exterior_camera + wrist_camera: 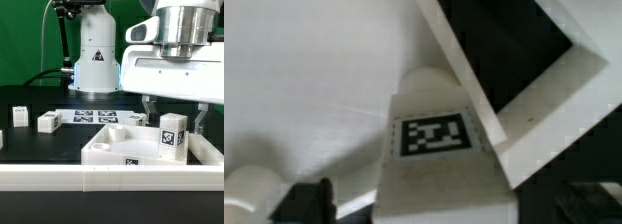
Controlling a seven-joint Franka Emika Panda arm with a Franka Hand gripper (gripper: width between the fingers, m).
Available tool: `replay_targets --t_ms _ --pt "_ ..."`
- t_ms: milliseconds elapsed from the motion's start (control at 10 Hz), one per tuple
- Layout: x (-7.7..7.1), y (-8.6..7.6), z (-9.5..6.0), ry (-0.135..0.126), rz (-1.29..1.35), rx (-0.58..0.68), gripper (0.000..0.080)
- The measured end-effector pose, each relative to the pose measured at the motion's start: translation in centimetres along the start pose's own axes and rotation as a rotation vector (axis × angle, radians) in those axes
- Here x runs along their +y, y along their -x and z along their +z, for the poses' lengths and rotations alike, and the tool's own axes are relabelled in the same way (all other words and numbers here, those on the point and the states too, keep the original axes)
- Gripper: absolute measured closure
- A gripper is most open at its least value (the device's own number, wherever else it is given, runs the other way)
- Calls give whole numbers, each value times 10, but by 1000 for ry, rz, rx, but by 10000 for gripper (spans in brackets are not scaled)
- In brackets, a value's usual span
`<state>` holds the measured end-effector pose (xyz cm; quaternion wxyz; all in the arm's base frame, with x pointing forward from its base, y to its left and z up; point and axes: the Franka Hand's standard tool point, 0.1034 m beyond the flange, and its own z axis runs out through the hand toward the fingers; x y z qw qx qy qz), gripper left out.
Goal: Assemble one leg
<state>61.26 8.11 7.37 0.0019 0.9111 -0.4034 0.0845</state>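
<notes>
A leg (172,136), a chunky white block with a square tag on its face, stands upright on the large white panel (115,150) near the panel's corner at the exterior view's right. My gripper (175,124) hangs over it with one finger on each side, the jaws spread wider than the leg. In the wrist view the leg (441,140) fills the middle, its rounded end against the panel's flat face (313,90). My gripper (438,208) straddles the leg, and a strip of panel shows between one dark finger (304,200) and the leg.
Other legs lie on the black table: two at the exterior view's left (46,122) (18,117) and one behind the panel (108,117) (138,118). The marker board (88,112) lies in front of the robot base (97,60). A white wall (110,178) runs along the front.
</notes>
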Motion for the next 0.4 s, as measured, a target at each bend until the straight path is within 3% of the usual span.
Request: replay_targets --t_ms 100,400 --pt "0 0 0 0 0 0 160" --pt "0 0 0 0 0 0 151"
